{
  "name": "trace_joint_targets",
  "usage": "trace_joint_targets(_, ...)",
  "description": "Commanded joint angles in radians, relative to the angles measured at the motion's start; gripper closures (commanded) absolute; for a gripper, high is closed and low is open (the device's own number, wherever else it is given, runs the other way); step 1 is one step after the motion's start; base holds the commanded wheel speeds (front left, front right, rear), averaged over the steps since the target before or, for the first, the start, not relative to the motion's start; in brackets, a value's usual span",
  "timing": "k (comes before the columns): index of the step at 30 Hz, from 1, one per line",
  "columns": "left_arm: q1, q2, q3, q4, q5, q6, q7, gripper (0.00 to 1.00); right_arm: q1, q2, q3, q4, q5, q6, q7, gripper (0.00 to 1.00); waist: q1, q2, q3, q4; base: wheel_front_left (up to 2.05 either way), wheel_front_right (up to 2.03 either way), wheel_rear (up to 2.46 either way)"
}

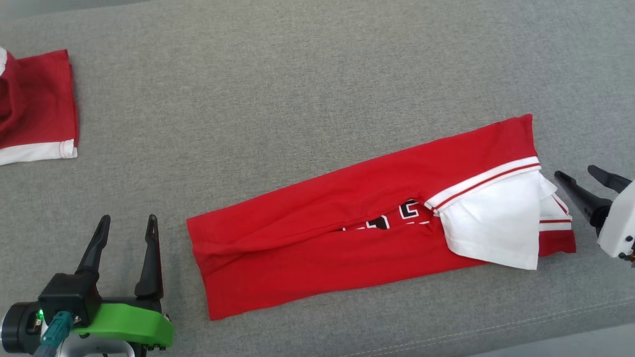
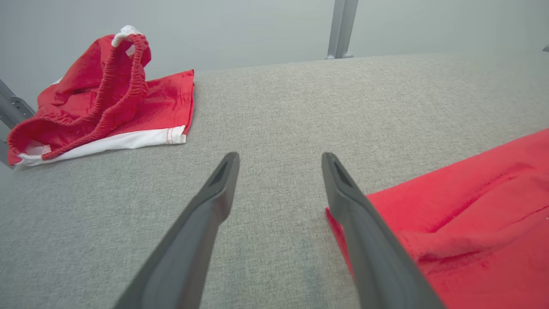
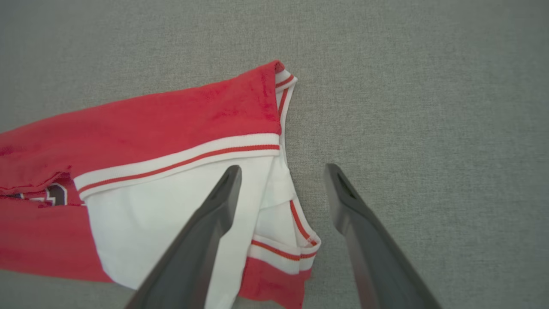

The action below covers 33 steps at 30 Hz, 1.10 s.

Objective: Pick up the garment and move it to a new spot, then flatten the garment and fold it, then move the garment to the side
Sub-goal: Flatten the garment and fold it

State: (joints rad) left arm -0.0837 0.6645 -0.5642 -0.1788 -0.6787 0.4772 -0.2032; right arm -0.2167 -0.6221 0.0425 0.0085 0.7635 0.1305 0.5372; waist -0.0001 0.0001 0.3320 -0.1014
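The garment (image 1: 347,223) is a red shirt with white, red-striped sleeves, folded lengthwise into a long slanted strip on the grey surface; black lettering shows in the gap between its folded sides. My left gripper (image 1: 128,222) stands open just left of the strip's lower-left end, with nothing between its fingers. In the left wrist view the left gripper (image 2: 279,159) has the garment's red edge (image 2: 463,214) beside its right finger. My right gripper (image 1: 575,172) is open just right of the sleeve end. In the right wrist view the right gripper (image 3: 283,171) hovers over the white sleeve (image 3: 171,206) and holds nothing.
Red shorts with a white hem (image 1: 34,104) lie crumpled at the far left edge of the padded grey surface (image 1: 297,74); they appear again (image 2: 103,98) in the left wrist view, near metal posts (image 2: 341,28). The surface's front edge (image 1: 545,327) runs at lower right.
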Motion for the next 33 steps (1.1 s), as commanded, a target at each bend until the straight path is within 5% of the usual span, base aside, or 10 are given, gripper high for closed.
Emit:
trace_joint_targets(1,0.006,-0.023,0.013,0.001,0.015,0.010,-0.025,0.00,-0.029,0.009,0.014,0.034,-0.039,0.000,0.031,0.00,0.0001,-0.0001,0.021,0.039,0.00,0.00,0.00)
trace_joint_targets(11,0.022,-0.117,0.059,0.043,0.039,-0.036,-0.062,0.00,-0.103,0.047,0.041,0.201,-0.117,0.000,0.067,0.00,0.0001,-0.0001,0.060,0.114,0.00,0.00,0.00)
trace_joint_targets(16,0.032,-0.175,0.105,0.085,0.032,-0.120,-0.062,0.00,-0.122,0.082,0.070,0.293,-0.066,0.000,0.118,0.00,0.0001,-0.0001,0.067,0.137,0.00,0.00,0.00)
trace_joint_targets(17,0.027,-0.183,0.117,0.095,0.040,-0.139,-0.062,0.00,-0.124,0.093,0.077,0.300,-0.035,0.001,0.128,1.00,0.0001,-0.0001,0.065,0.141,0.00,0.00,0.00)
trace_joint_targets(26,0.034,-0.266,0.241,0.206,0.053,-0.291,-0.063,0.00,-0.135,0.074,0.043,0.280,0.184,0.002,0.119,1.00,0.0001,-0.0001,-0.012,0.141,0.00,0.00,0.00)
trace_joint_targets(33,0.066,-0.309,0.320,0.264,0.092,-0.378,-0.062,0.00,-0.065,-0.033,-0.115,0.353,0.218,0.000,0.145,1.00,0.0001,-0.0001,-0.088,0.131,0.00,0.00,0.00)
